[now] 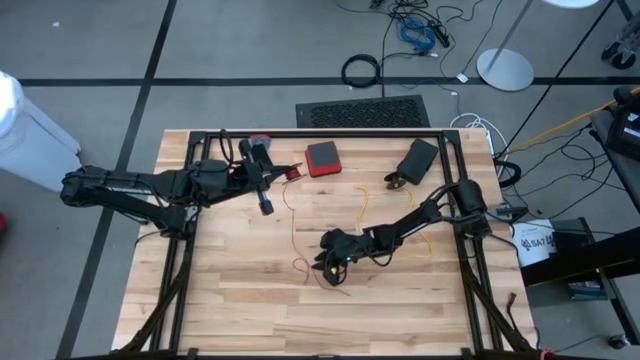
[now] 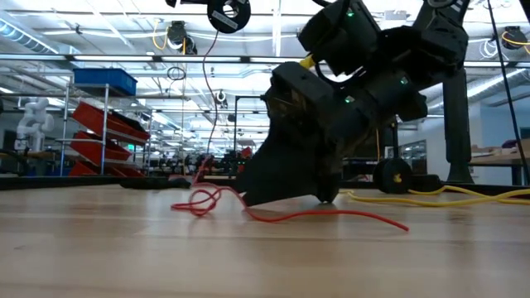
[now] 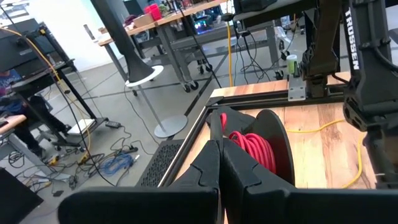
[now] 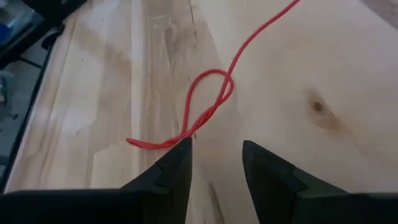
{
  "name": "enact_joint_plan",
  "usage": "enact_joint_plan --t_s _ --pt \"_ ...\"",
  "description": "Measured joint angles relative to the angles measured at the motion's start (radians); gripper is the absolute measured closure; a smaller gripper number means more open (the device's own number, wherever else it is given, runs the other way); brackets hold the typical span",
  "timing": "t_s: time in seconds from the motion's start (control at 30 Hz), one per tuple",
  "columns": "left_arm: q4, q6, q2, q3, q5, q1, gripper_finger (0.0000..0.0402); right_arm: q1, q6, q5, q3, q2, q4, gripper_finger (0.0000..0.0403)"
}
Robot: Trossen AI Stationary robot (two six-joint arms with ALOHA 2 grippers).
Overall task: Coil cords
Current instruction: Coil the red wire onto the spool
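A thin red cord (image 1: 293, 225) runs across the wooden table from a black spool (image 1: 292, 172) down to a loose loop (image 4: 227, 78) near the table's middle. My left gripper (image 1: 282, 173) is at the far left, raised, and shut at the spool (image 3: 255, 149), which carries a red coil. My right gripper (image 1: 325, 265) is open, with its fingertips (image 4: 180, 152) down at the table just short of the loop. The cord passes by one fingertip; I cannot tell whether it touches. A yellow cord (image 1: 428, 238) lies on the table under my right arm. No short black cord shows. My left gripper is shut on the near flange (image 3: 216, 121) of the spool, which stands edge-on between its two fingers. The fingers come at it about level from the table's left. The spool is held above the table (image 2: 228, 12), and the red cord hangs slack from it down to the tabletop.
A red box (image 1: 322, 158) and a black object (image 1: 415, 158) lie at the far side. A black frame rail (image 1: 320, 133) runs around the table. The yellow cord also trails off to the right in the low view (image 2: 447, 192). A thick black cable ring (image 1: 362, 70) lies on the floor.
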Motion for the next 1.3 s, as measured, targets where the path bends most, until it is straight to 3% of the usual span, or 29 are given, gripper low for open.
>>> enact_joint_plan --t_s 0.53,1.3 --pt "-0.013 -0.002 0.0 0.0 0.0 0.0 0.0401 -0.002 -0.033 0.003 0.01 -0.025 -0.041 0.0273" --pt "-0.013 -0.018 0.0 0.0 0.0 0.0 0.0401 0.013 0.009 -0.028 0.012 -0.009 0.03 0.0273"
